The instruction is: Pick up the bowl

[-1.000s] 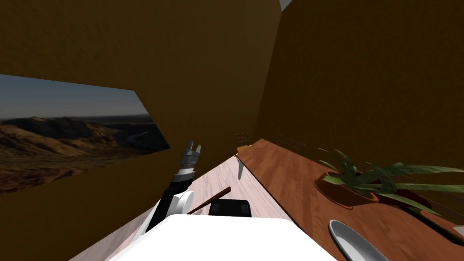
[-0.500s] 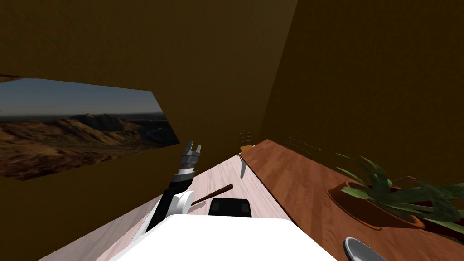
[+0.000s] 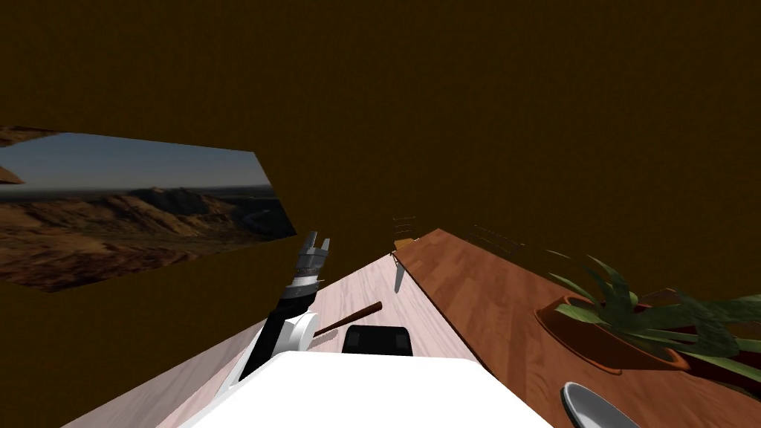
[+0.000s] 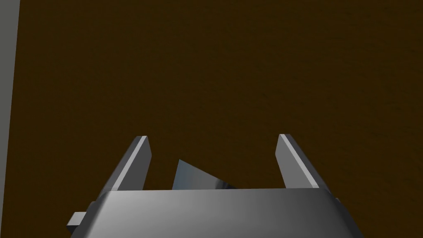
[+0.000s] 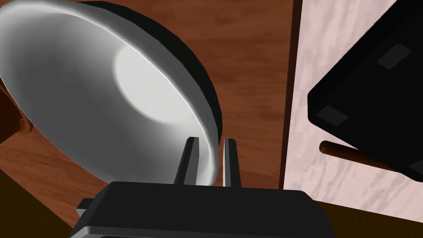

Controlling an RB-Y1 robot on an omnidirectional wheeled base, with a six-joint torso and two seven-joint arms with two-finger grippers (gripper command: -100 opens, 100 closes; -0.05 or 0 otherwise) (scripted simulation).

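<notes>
The bowl (image 5: pixel 103 91) is white-grey with a dark outside and stands on a brown wooden table (image 5: pixel 256 62). My right gripper (image 5: pixel 210 141) is shut on the bowl's near rim, one finger inside the wall and one outside. In the head view a part of the bowl (image 3: pixel 591 409) shows at the table's (image 3: pixel 475 297) near right. My left gripper (image 3: pixel 314 239) is raised to the left of my chest, and in its wrist view the left gripper (image 4: pixel 213 138) stands open with nothing between its fingers.
A leafy plant in an orange-brown pot (image 3: pixel 617 334) stands on the table just beyond the bowl. The table's edge (image 5: pixel 289 103) borders a pale floor (image 3: pixel 371 293). My black base (image 5: pixel 371 95) and a brown rod (image 3: pixel 349 321) are over that floor. Chairs (image 3: pixel 403 227) stand at the far end.
My head camera has turned, so the plant and the bowl slid toward the right edge of its view. The right fingers have closed in on the bowl's rim. The left arm kept still.
</notes>
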